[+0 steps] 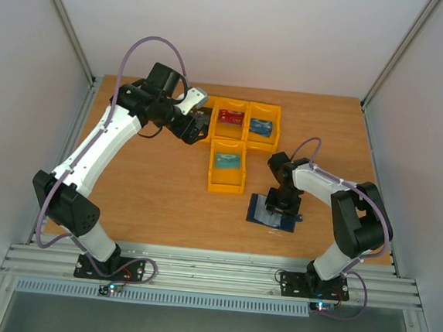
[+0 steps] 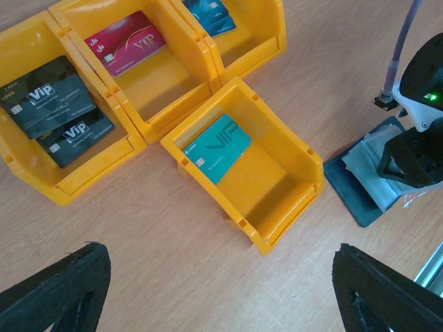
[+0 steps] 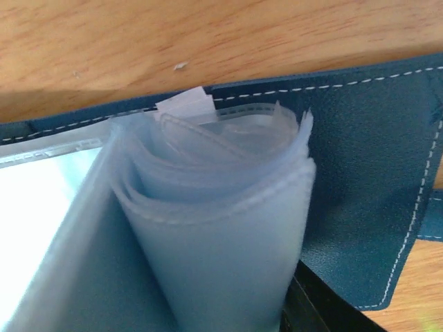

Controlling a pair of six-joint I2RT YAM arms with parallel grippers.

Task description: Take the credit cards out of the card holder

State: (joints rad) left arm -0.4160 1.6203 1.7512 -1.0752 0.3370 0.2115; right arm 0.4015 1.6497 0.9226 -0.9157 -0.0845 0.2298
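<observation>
Yellow bins (image 2: 280, 128): four, holding five credit cards (image 2: 217, 147); one card holder (image 3: 367, 180); left jaws wide, empty; right jaws unclear

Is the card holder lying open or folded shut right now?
Open: the card holder lies spread flat, its clear sleeves curled up off the navy cover.

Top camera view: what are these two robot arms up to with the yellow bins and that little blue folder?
They are emptying cards out of the card holder. The right gripper is down on the open holder, with its clear sleeves bunched up in front of the wrist camera. The left gripper hovers open above the yellow bins, where a teal card, a red card, a blue card and two black cards already lie.
</observation>
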